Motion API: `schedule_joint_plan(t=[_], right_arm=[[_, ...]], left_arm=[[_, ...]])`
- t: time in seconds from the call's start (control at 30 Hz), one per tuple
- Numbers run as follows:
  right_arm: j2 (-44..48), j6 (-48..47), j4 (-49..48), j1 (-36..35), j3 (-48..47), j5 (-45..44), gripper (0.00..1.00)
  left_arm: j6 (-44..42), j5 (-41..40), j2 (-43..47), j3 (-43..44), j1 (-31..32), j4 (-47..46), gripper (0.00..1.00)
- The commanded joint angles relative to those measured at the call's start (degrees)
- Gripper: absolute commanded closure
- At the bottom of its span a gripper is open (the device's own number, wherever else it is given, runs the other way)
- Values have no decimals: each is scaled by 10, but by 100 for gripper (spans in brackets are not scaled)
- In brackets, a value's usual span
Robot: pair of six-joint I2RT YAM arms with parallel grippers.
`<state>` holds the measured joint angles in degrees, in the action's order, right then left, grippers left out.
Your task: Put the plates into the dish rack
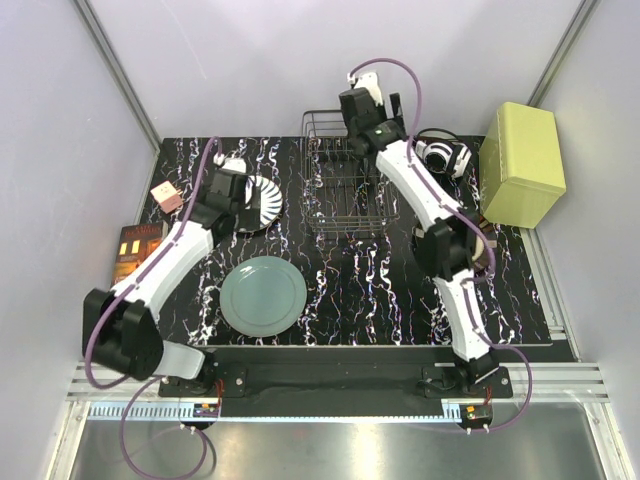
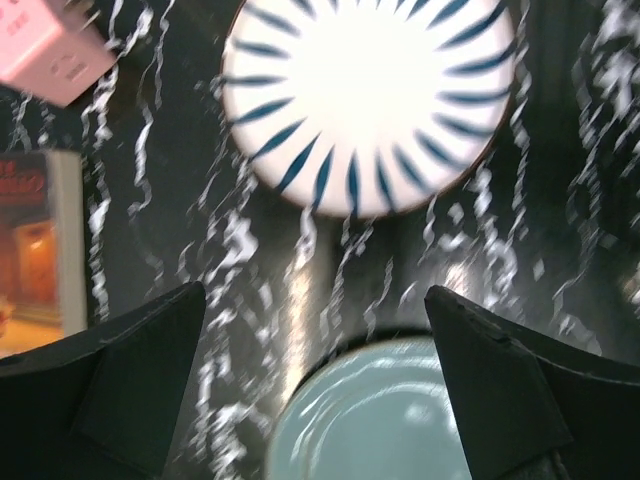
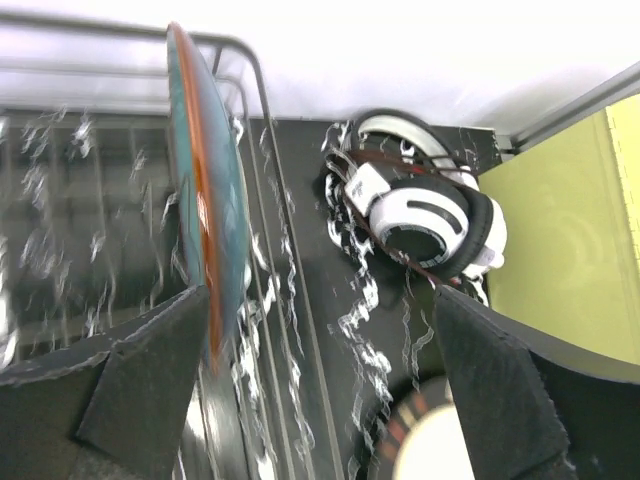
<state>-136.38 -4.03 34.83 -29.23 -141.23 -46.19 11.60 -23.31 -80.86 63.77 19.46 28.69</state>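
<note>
The table [image 1: 380, 290] is black with white marbled streaks, glossy enough to catch the light; pale walls [image 1: 200, 70] close it in on three sides, with slanting metal posts [image 1: 115, 65] at the far corners; a brushed steel ledge [image 1: 350, 450] runs along the near edge below the arm bases.

The rack [image 1: 340, 185] stands at the far middle of the table; the right gripper [image 3: 320, 295] hovers over its far right part, fingers wide apart and clamped on nothing; the rimmed plate [image 3: 205, 200], teal with a brown edge, stands on edge in the rack just beside one finger, and I cannot tell whether they touch.

The left gripper [image 2: 315, 300] hangs over the left of the table, also spread wide and empty; the striped plate [image 2: 365, 100] lies flat beyond it; the teal plate [image 1: 263, 296] lies flat nearer the bases, apart from the striped one.

The cream plate [image 3: 425, 450] lies right of the rack, partly hidden under the right arm; headphones [image 3: 430, 210] sit beyond it, near a yellow-green box [image 1: 522, 165] at the far right edge.

A pink cube [image 1: 165, 197] and a book [image 1: 135, 250] lie at the left edge.
</note>
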Motion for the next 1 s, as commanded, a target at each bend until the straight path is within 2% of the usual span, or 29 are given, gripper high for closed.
schedule_joint_plan(t=[0.0,0.03,0.07,0.1,0.2,0.27,0.33,0.37,0.47,0.5,0.63,0.7,0.83,0.87,0.97], right_arm=[[176,35,112,-11,47,188,0],[196,36,164,-9,81,270,0],[237,32,179,-7,107,444,0],[256,32,188,-8,137,527,0],[324,87,177,-8,276,694,0],[359,140,149,-9,381,753,0],[380,172,106,-7,473,783,0],[397,183,87,-6,502,804,0],[409,217,18,-6,583,832,0],[410,244,2,-6,601,835,1],[422,303,-124,-6,724,870,5],[427,349,-173,-6,770,883,8],[421,436,-343,-19,902,893,9],[417,456,-373,-23,916,891,9],[393,476,-426,-42,938,887,9]], left_arm=[[-103,107,54,5,-24,93,1],[-112,142,56,15,-39,129,1],[-133,161,59,21,-41,147,1],[-170,208,63,24,-44,162,1],[-215,264,67,28,-60,225,1],[-221,307,62,25,-99,268,1],[-218,356,52,10,-151,288,1],[-214,415,44,7,-165,293,1],[-139,462,-3,-17,-215,273,1],[-95,467,-24,-29,-228,248,1],[-44,470,-24,-75,-234,165,2],[-8,485,-17,-115,-236,124,5],[57,476,-10,-174,-239,76,13],[77,466,-4,-186,-239,70,17],[99,454,6,-221,-244,60,18]])
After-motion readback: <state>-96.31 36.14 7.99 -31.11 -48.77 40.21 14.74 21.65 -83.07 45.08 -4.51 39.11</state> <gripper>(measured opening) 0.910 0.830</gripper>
